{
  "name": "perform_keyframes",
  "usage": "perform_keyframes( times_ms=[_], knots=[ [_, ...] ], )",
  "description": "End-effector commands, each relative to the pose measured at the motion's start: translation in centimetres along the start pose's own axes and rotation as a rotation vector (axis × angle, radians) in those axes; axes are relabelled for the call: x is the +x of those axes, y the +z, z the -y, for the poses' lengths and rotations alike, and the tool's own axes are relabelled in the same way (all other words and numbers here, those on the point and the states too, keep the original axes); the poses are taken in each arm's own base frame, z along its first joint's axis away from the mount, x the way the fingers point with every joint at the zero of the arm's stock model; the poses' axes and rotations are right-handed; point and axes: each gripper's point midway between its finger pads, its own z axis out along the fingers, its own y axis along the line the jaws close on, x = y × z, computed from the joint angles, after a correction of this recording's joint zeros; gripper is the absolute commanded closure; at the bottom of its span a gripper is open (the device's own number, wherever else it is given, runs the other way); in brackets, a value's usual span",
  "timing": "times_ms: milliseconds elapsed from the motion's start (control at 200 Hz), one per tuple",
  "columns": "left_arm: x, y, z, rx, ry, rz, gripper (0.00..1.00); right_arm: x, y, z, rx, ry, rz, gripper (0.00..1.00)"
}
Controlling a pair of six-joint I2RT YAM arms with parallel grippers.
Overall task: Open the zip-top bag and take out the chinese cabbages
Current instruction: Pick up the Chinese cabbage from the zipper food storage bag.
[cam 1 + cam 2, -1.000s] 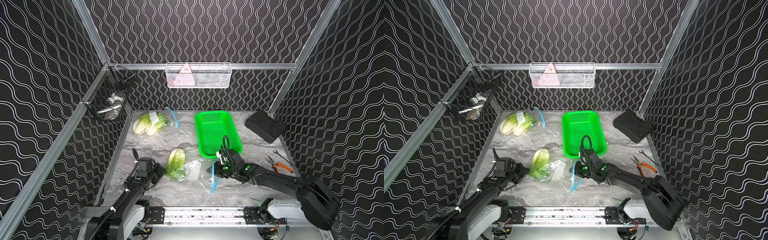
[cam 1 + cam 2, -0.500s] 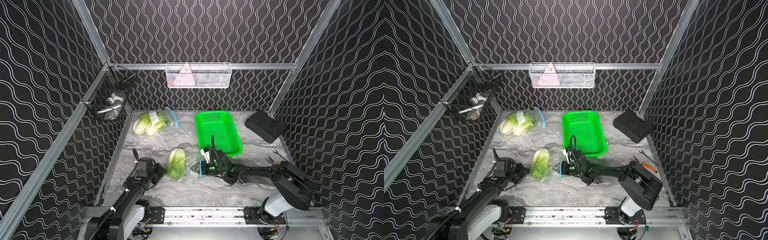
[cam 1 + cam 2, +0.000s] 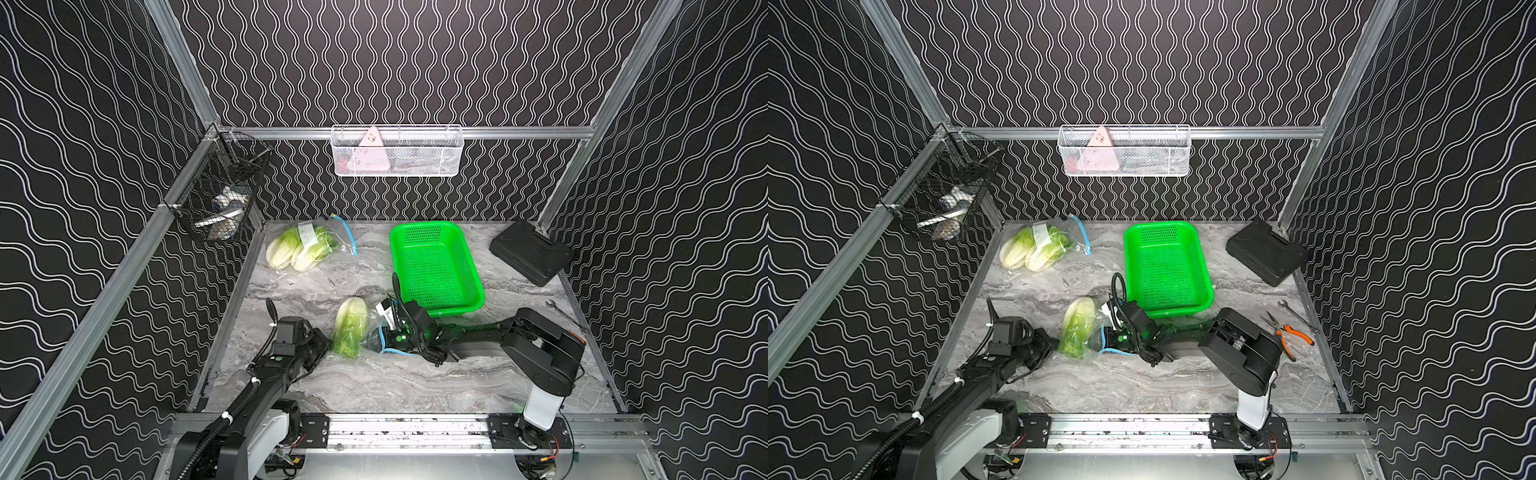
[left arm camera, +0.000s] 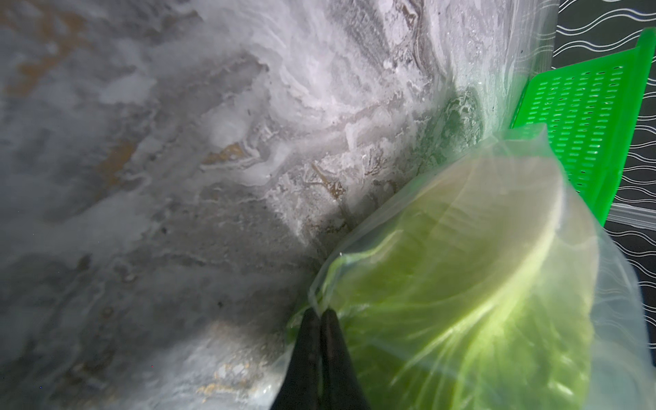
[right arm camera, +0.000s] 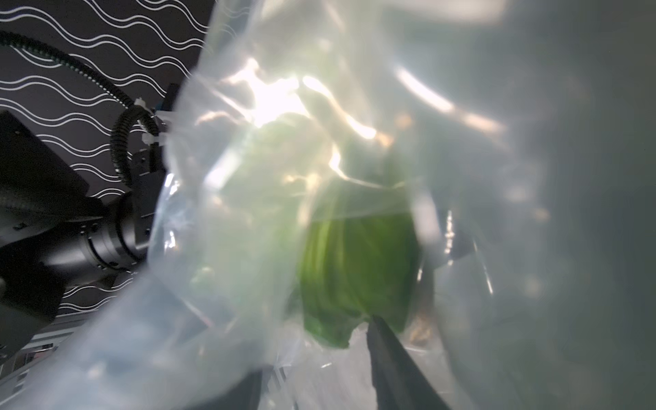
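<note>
Top views, scene: the zip-top bag (image 3: 368, 322) lies at the counter's (image 3: 374, 386) front middle with one chinese cabbage (image 3: 351, 326) inside; a second bag (image 3: 332, 241) holding two cabbages (image 3: 291, 253) sits in the far left corner.
Top views, step: left gripper (image 3: 325, 345) at the bag's side, right gripper (image 3: 1106, 334) at its blue-zipped mouth; I'd let the left pinch anchor the bag, then ease the right around the leafy end, closing gently.
Left wrist, hand: fingertips (image 4: 312, 326) clenched on a fold of film beside the cabbage (image 4: 461, 284).
Right wrist, hand: jaws parted, seemingly inside the bag; one finger (image 5: 390, 355) just beside the leaves (image 5: 355, 277), nothing gripped.
</note>
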Motion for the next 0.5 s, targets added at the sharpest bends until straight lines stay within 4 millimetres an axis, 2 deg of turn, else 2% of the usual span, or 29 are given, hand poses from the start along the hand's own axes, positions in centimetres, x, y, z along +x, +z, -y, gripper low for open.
perform_keyframes(
  times_ms=[0, 55, 170, 230, 300, 385, 495],
  knots=[
    [0.0, 0.1, 0.6, 0.029, 0.016, -0.009, 1.00, -0.5, 0.5, -0.6, -0.021, -0.043, 0.011, 0.45],
    [0.1, 0.1, 0.6, 0.030, 0.012, -0.014, 1.00, -0.4, 1.2, -0.1, -0.004, -0.058, -0.008, 0.41],
    [0.3, 0.1, 0.6, 0.036, 0.008, -0.018, 1.00, -0.4, 2.9, 1.9, 0.060, -0.053, -0.033, 0.42],
    [0.2, -0.1, 0.6, 0.033, 0.011, -0.014, 1.00, -0.5, 3.4, 2.5, 0.075, -0.040, -0.034, 0.53],
    [0.0, -0.3, 0.6, 0.027, 0.021, 0.000, 1.00, -0.7, 3.2, 2.8, 0.091, -0.037, -0.021, 0.79],
    [-0.2, -0.6, 0.5, 0.008, 0.036, 0.013, 1.00, -1.2, 1.8, 3.3, 0.133, -0.043, 0.022, 1.00],
    [-0.5, -0.8, 0.4, 0.001, 0.043, 0.027, 1.00, -2.0, -0.6, 4.0, 0.154, -0.025, 0.080, 1.00]
  ],
)
